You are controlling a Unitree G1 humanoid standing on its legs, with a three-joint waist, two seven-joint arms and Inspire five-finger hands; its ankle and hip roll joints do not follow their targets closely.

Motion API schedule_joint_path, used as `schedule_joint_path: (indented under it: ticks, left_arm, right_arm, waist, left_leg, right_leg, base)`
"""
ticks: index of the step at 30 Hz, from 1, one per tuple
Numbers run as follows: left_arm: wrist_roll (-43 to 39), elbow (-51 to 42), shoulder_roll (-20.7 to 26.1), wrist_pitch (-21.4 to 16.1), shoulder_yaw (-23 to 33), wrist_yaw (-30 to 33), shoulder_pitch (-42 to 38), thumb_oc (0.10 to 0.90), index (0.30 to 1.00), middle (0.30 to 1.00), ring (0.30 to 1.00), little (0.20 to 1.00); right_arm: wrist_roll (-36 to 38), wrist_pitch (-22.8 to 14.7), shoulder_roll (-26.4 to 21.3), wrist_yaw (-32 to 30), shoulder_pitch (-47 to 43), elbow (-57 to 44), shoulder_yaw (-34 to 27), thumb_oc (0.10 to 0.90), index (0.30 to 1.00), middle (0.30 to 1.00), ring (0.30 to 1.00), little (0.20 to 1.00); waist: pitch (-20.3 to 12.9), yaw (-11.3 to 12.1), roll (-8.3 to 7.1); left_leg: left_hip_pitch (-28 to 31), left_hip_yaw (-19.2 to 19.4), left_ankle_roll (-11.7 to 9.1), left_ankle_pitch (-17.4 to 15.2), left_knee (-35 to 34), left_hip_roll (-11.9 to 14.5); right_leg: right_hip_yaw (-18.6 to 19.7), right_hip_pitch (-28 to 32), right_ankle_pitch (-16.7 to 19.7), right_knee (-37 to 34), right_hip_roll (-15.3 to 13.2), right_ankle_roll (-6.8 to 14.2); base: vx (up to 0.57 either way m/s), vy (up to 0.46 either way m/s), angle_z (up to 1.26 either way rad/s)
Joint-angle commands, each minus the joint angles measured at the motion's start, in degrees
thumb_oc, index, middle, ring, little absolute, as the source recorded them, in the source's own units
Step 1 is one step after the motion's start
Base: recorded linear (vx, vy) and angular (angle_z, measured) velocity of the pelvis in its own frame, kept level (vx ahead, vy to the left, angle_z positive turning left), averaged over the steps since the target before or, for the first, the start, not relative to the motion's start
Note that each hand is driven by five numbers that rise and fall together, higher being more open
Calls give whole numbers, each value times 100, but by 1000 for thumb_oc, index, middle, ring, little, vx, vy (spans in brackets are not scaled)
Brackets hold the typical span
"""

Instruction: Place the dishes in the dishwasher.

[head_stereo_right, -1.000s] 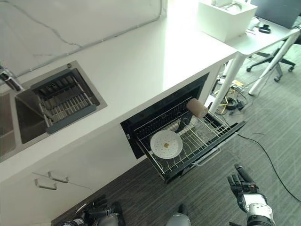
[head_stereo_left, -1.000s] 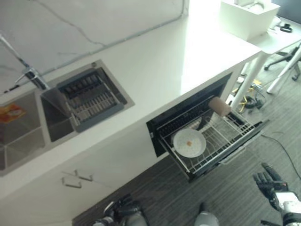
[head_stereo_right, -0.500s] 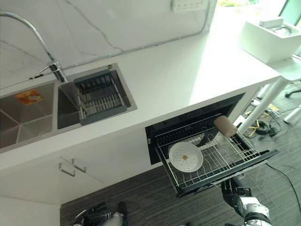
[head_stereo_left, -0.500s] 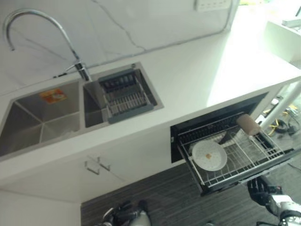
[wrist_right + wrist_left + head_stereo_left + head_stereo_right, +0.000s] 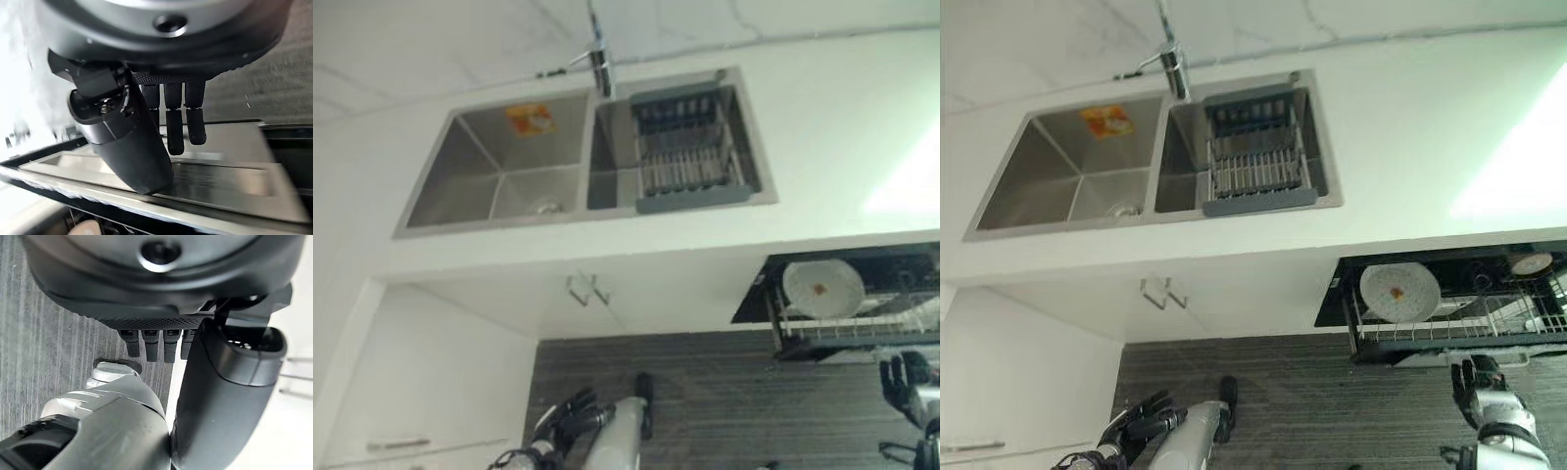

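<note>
- Right eye view looks down on a long white worktop (image 5: 1430, 137) with a stainless steel double sink (image 5: 1077, 176) set into it, a chrome tap (image 5: 1171, 61) at the back edge and a grey slatted drainer basket (image 5: 1255, 157) sitting in the right-hand basin.
- There's an orange-and-yellow sticker (image 5: 1105, 119) on the back wall of the left-hand basin.
- Below the worktop on the right, the black dishwasher (image 5: 1449, 284) is open with its white wire rack (image 5: 1459, 328) pulled out over the grey striped floor (image 5: 1312, 401).
- The round white plate with a small orange spot (image 5: 1399, 292) is already in the rack, at its left end, leaning rather than lying flat.
- A round tan cup (image 5: 1531, 263) sits further right in the same rack, apart from the plate.
- The right hand (image 5: 1477, 377) is just below the front edge of the pulled-out rack. In the right wrist view its fingers (image 5: 175, 125) hang fairly straight and loose, side by side, with the thumb out beside them, and nothing is held. They're right next to the rack's metal front rail (image 5: 220, 178), but I can't tell if they actually touch it.
- The left hand (image 5: 1141, 423) is down low near the floor, in front of the white cabinet (image 5: 1028, 382). In the left wrist view its fingers (image 5: 151, 343) look relaxed and empty.
</note>
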Motion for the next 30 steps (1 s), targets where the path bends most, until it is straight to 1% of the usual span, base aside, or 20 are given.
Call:
schedule_joint_path:
  ticks: [1, 3, 7, 9, 11, 14, 18, 21, 22, 23, 24, 25, 27, 29, 30]
  left_arm:
    - [130, 204, 499, 202, -463, 265, 283, 800, 900, 900, 900, 900]
    - [135, 141, 508, 199, -497, 328, 295, 800, 900, 900, 900, 900]
    - [25, -71, 561, 85, -575, 560, 345, 800, 900, 900, 900, 900]
    - [-35, -119, 599, 44, -601, 575, 330, 800, 900, 900, 900, 900]
    - [-93, -81, 652, 10, -606, 508, 281, 800, 900, 900, 900, 900]
    - [-168, -40, 680, -22, -589, 420, 248, 800, 900, 900, 900, 900]
    - [-203, 46, 681, -94, -521, 290, 206, 800, 900, 900, 900, 900]
    - [-185, 139, 663, -156, -484, 216, 158, 800, 900, 900, 900, 900]
    - [-185, 200, 655, -200, -467, 181, 127, 800, 900, 900, 900, 900]
    - [-185, 210, 648, -224, -451, 173, 106, 800, 900, 900, 900, 900]
    - [-197, 198, 649, -253, -426, 173, 95, 800, 900, 900, 900, 900]
    - [-220, 179, 643, -310, -393, 164, 63, 800, 900, 900, 900, 900]
    - [-237, 102, 671, -321, -346, 194, 14, 800, 900, 900, 900, 900]
    - [-257, 24, 685, -360, -321, 257, -55, 800, 900, 900, 900, 900]
    - [-254, -61, 670, -385, -278, 319, -93, 800, 900, 900, 900, 900]
  right_arm:
    - [388, -2, -167, 239, -1223, -425, 191, 400, 300, 300, 300, 300]
    - [473, -41, -216, 180, -1364, -412, 219, 400, 300, 300, 300, 300]
    - [634, -313, -410, 98, -1932, -432, 345, 400, 300, 300, 300, 300]
    - [861, -432, -504, 75, -2203, -408, 415, 400, 300, 300, 300, 300]
    - [833, -508, -663, 133, -2511, -330, 516, 400, 300, 300, 300, 300]
    - [588, -592, -746, 244, -2814, -315, 687, 400, 300, 300, 300, 300]
    - [380, -590, -777, 425, -2968, -341, 818, 400, 300, 300, 300, 300]
    - [165, -517, -755, 540, -2946, -353, 817, 400, 300, 300, 300, 300]
    - [66, -408, -714, 656, -2921, -352, 824, 413, 319, 319, 319, 319]
    - [13, -148, -680, 851, -2881, -365, 843, 595, 592, 592, 592, 592]
    - [-177, 52, -650, 1020, -2828, -387, 877, 800, 900, 900, 900, 900]
    - [-566, 46, -573, 1175, -2740, -428, 947, 800, 900, 900, 900, 900]
    - [-1211, -93, -467, 1449, -2602, -503, 1006, 800, 900, 900, 900, 900]
    - [-1824, -298, -298, 1672, -2438, -683, 1123, 800, 900, 900, 900, 900]
    - [-2267, -443, -161, 1797, -2250, -855, 1201, 800, 900, 900, 900, 900]
  waist:
    - [-12, 515, 124]
    - [7, 578, 118]
    - [90, 803, 121]
    - [115, 864, 150]
    - [132, 910, 196]
    - [153, 903, 245]
    - [155, 864, 257]
    - [148, 819, 229]
    - [148, 803, 211]
    - [151, 784, 192]
    - [151, 760, 160]
    - [146, 723, 122]
    - [152, 667, 70]
    - [163, 590, -2]
    - [176, 515, -54]
  left_leg:
    - [716, -6, -473, -1035, -22, 181]
    - [667, -51, -453, -1031, -22, 149]
    - [486, -186, -402, -992, -22, 62]
    - [392, -239, -389, -978, -22, 16]
    - [296, -262, -377, -961, -22, -25]
    - [223, -252, -364, -952, -22, -48]
    - [182, -203, -362, -952, -22, -33]
    - [191, -165, -367, -964, -22, -3]
    - [201, -147, -371, -970, -22, 19]
    - [212, -136, -374, -977, -22, 38]
    - [230, -109, -378, -979, -22, 65]
    - [259, -83, -386, -985, -22, 105]
    - [299, -42, -392, -1001, -22, 163]
    - [350, 5, -401, -1012, -22, 239]
    - [399, 49, -407, -1027, -22, 294]
  right_leg:
    - [-23, -675, -164, 822, 108, -226]
    - [-61, -678, -133, 822, 83, -221]
    - [-211, -696, -25, 822, -12, -219]
    - [-254, -738, 24, 822, -73, -214]
    - [-290, -792, 63, 822, -141, -206]
    - [-273, -868, 92, 822, -188, -201]
    - [-248, -937, 141, 822, -231, -190]
    - [-234, -969, 170, 822, -245, -175]
    - [-223, -984, 181, 822, -250, -172]
    - [-212, -1002, 193, 822, -249, -169]
    - [-201, -1015, 200, 822, -238, -164]
    - [-181, -1031, 216, 822, -221, -159]
    - [-140, -1059, 253, 822, -194, -151]
    - [-86, -1086, 286, 822, -152, -140]
    - [-26, -1101, 286, 822, -107, -134]
  base:
    - [95, -49, 24]
    - [54, -31, 29]
    - [69, -30, 27]
    - [38, 10, 27]
    - [25, 72, 4]
    - [14, 83, 7]
    - [1, 68, 3]
    - [-22, 36, -2]
    - [-45, 13, -10]
    - [-55, -5, -13]
    - [-68, -22, -19]
    - [-73, -30, -18]
    - [-82, -55, -16]
    - [-102, -84, -31]
    - [-110, -93, -35]
